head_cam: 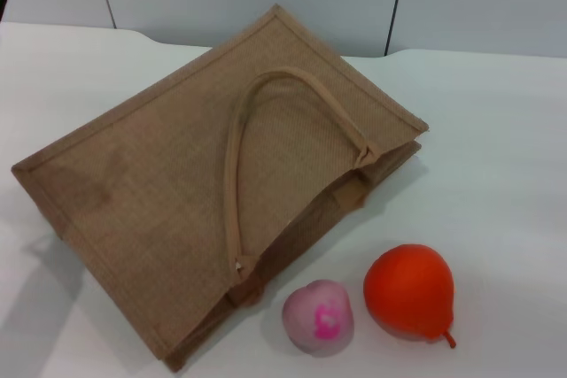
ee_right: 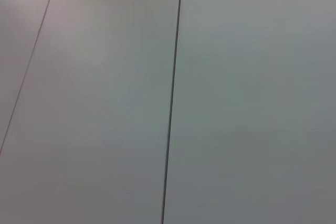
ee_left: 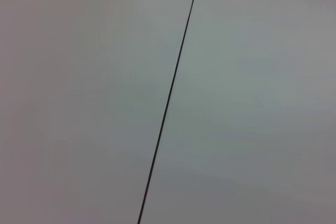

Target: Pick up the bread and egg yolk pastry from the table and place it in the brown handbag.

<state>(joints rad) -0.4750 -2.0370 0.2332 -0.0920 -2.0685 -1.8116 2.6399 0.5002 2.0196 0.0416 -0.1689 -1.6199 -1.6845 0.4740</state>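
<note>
- Nearest on counter: pink ball w/ magenta mark, just beside red-orange pear on its rt.
- Behind them: brown handbag lay flat, mouth toward both fruits, loop handle across top face.
- Bread & egg yolk pastry: not visible.
- Neither hand in view; wrist cams showed only pale panels w/ dark seams.

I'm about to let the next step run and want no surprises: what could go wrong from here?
Neither the bread nor the egg yolk pastry shows on the table; only a pink ball and a red-orange pear lie there, so a wrong pick is likely. The brown handbag lies flat, its mouth nearly closed, so dropping anything in may fail. Neither gripper is in view; both wrist views show only blank wall panels.
</note>
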